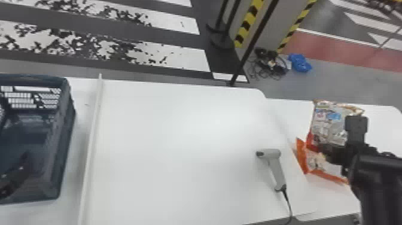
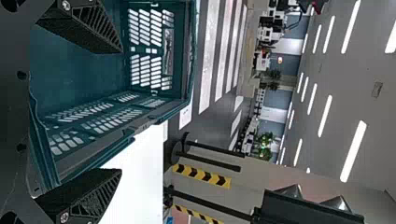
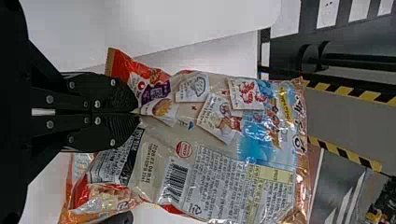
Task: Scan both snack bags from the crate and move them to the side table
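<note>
At the near side, the left gripper (image 1: 13,181) is at the crate, and its two fingers stand apart, with nothing between them. The scanner (image 1: 276,167) lies on the white surface (image 1: 185,155), and its cable (image 1: 288,206) runs down to the near edge. On the right, the right gripper (image 1: 326,150) is closed on one end of a snack bag (image 1: 332,125), which is over the side table (image 1: 332,196); if this bag touches the table, I cannot tell. Its printed side with a barcode (image 3: 176,182) is seen in the right wrist view. The other snack bag (image 1: 318,164), with orange edges, is on the side table, partly behind the held one. The blue-green crate (image 1: 66,122) stands at the left, beside a raised white strip (image 1: 93,125). Farther, on the floor, there are dark cables (image 1: 270,64) and a blue thing (image 1: 300,62), near yellow and black stripes (image 1: 249,22).
</note>
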`<act>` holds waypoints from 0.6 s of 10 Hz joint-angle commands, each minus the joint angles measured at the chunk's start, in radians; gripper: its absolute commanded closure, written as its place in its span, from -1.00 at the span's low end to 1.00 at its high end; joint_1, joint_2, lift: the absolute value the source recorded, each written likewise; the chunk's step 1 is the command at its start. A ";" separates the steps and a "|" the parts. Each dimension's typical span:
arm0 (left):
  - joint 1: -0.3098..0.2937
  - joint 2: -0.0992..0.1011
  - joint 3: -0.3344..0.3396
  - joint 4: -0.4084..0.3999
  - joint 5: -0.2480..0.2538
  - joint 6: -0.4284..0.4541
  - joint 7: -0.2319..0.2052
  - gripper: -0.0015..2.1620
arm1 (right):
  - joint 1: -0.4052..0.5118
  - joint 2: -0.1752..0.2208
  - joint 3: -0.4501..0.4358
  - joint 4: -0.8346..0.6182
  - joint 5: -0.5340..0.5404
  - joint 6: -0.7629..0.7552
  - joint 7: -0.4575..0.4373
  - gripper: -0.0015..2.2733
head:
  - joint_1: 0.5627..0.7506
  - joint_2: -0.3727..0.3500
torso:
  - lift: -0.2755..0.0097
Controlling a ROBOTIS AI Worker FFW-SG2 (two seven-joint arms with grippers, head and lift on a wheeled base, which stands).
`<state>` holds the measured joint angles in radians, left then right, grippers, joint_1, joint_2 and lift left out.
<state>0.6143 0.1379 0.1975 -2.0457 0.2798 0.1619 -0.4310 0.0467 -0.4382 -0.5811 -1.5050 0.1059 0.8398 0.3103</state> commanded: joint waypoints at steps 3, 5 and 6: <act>0.004 0.002 0.002 -0.008 0.001 0.000 0.000 -0.92 | -0.105 -0.056 0.027 0.249 -0.005 -0.126 -0.045 0.91 | 0.41 -0.94 | 0.40; 0.005 0.002 0.005 -0.013 0.001 0.000 0.000 -0.92 | -0.120 -0.065 0.044 0.296 -0.021 -0.132 -0.120 0.08 | 0.41 -0.94 | 0.40; 0.005 0.002 0.005 -0.014 0.001 0.000 0.000 -0.92 | -0.120 -0.070 0.043 0.302 -0.057 -0.120 -0.146 -0.92 | 0.41 -0.94 | 0.40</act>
<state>0.6199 0.1396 0.2023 -2.0589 0.2807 0.1619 -0.4310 -0.0732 -0.5042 -0.5389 -1.2080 0.0687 0.7130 0.1651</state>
